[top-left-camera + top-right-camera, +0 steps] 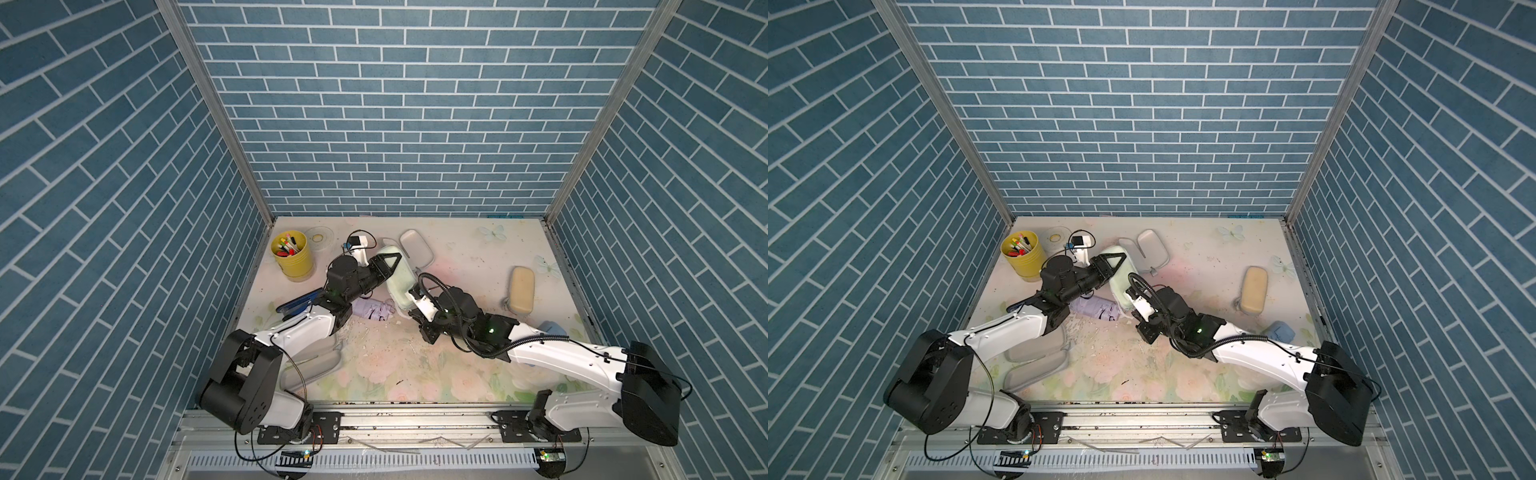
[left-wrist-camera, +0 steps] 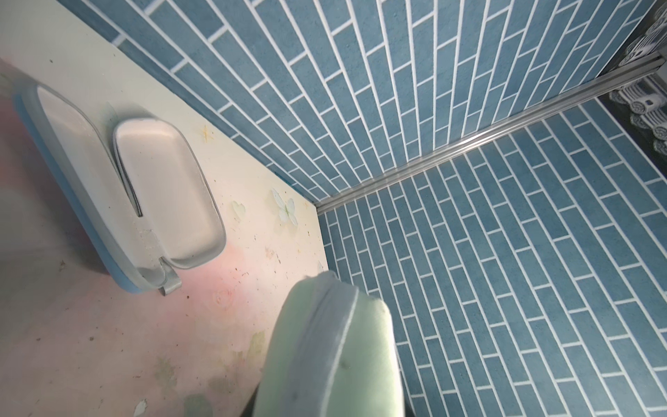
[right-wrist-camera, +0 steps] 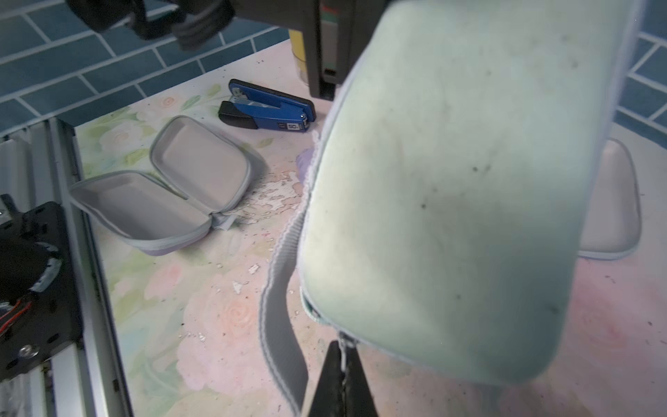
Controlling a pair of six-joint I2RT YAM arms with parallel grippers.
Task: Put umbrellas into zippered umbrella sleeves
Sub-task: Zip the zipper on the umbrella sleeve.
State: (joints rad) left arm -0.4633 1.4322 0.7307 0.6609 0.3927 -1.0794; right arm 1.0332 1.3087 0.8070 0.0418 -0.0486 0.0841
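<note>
Above the middle of the bench, we hold the mint sleeve lifted clear between both arms. Our left pincer is clamped across it towards its far end, and our right pincer is pinched together on the zip pull at the near corner. We judge the step in hand to be working this sleeve's zip. The seam looks closed along the edge we can see, and whether an umbrella sits inside is hidden. The next move calls for a steady left hold while the right draws the pull along its track without slipping off. On the bench lie the lilac umbrella and the open lilac sleeve.
</note>
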